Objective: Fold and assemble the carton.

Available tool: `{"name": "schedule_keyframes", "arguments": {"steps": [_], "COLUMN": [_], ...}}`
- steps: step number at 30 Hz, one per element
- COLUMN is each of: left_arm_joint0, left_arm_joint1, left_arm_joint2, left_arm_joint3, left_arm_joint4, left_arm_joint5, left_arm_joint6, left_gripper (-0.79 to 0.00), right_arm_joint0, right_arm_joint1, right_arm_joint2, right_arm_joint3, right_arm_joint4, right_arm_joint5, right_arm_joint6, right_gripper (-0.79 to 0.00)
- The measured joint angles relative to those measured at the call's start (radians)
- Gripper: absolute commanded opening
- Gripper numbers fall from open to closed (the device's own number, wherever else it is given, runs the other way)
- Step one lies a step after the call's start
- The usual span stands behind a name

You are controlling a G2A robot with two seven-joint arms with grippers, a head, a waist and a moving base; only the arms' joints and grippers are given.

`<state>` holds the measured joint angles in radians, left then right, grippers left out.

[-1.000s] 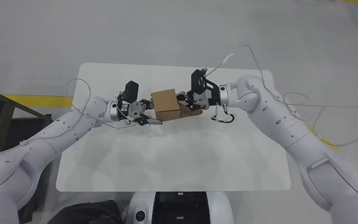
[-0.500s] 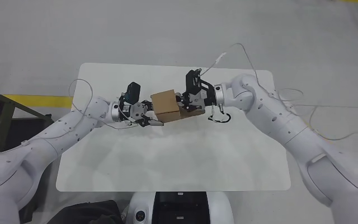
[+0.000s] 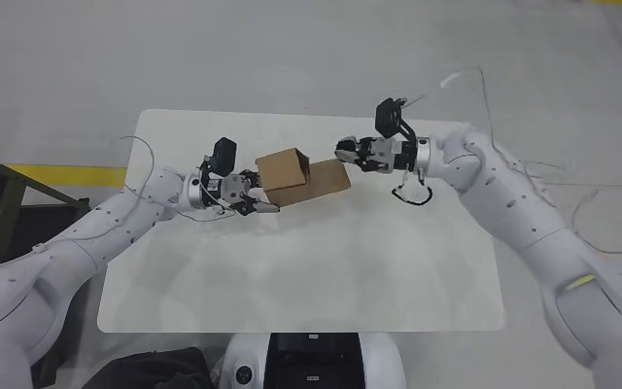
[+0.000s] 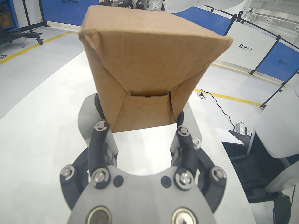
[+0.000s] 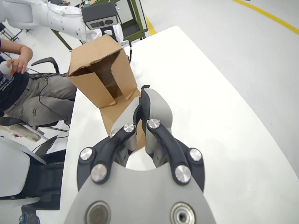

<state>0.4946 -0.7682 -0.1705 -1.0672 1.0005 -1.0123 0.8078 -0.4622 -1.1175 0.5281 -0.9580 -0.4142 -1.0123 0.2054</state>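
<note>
**Table** [image 3: 292,282]: white, rounded corners; the items below are over its far half, about midway across.

**Carton** [image 3: 284,171]: brown cardboard, partly assembled and tilted. It sits between the two arms, nearer the left one.
- In the left wrist view the carton [image 4: 144,54] turns its folded end to the camera, with the panels tucked in and a narrow slot across the fold.
- In the right wrist view the carton [image 5: 102,87] shows its other end open, the interior visible and one short side panel bent inward.
- Whether the body rests on the table or is raised off it cannot be told.

**Long flap** [image 3: 330,180]: one piece with the carton. It runs out flat from the open end toward the right arm, and the flap [image 5: 112,115] lies well above the table.

**Left gripper** [image 3: 251,197]: at the carton's folded end. In its own view the left gripper [image 4: 140,110] is spread wide, with its fingers [image 4: 85,117] set against opposite sides of the carton and clamping it.

**Right gripper** [image 3: 345,152]: just beside the flap's outer end, apart from the carton body. In its own view the right gripper [image 5: 141,103] has its pads pressed together, with nothing visible between them.
</note>
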Motion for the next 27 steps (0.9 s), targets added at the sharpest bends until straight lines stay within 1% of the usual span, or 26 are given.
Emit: {"name": "schedule_keyframes", "arguments": {"steps": [2,4,7,9,12,16,20,27], "left_arm_joint0": [-0.001,-0.001,0.001,0.004,0.01,0.015,0.014,0.013], "left_arm_joint1": [0.002,0.006,0.012,0.016,0.021,0.022,0.017,0.012], "left_arm_joint2": [-0.004,-0.012,-0.029,-0.039,-0.052,-0.057,-0.053,-0.062], "left_arm_joint3": [-0.001,-0.005,-0.018,-0.029,-0.045,-0.066,-0.068,-0.058], "left_arm_joint4": [-0.009,-0.019,-0.029,-0.03,-0.019,0.01,0.048,0.072], "left_arm_joint5": [0.0,0.0,0.0,0.0,0.0,0.0,0.0,0.0], "left_arm_joint6": [0.0,0.0,0.0,0.0,0.0,0.0,0.0,0.0], "left_gripper": [-0.526,-0.554,-0.594,-0.61,-0.613,-0.613,-0.613,-0.616], "right_arm_joint0": [-0.019,-0.042,-0.075,-0.088,-0.098,-0.101,-0.098,-0.093], "right_arm_joint1": [0.02,0.036,0.051,0.053,0.049,0.03,0.009,-0.008], "right_arm_joint2": [0.028,0.051,0.064,0.061,0.051,0.03,0.017,0.004], "right_arm_joint3": [0.012,0.018,0.011,-0.007,-0.042,-0.067,-0.032,0.019], "right_arm_joint4": [0.041,0.088,0.17,0.222,0.283,0.35,0.448,0.662], "right_arm_joint5": [0.001,0.012,0.042,0.056,0.075,0.074,0.05,0.062], "right_arm_joint6": [0.038,0.077,0.159,0.216,0.29,0.333,0.357,0.503], "right_gripper": [-0.785,-0.785,-0.785,-0.785,-0.785,-0.785,-0.785,-0.785]}}
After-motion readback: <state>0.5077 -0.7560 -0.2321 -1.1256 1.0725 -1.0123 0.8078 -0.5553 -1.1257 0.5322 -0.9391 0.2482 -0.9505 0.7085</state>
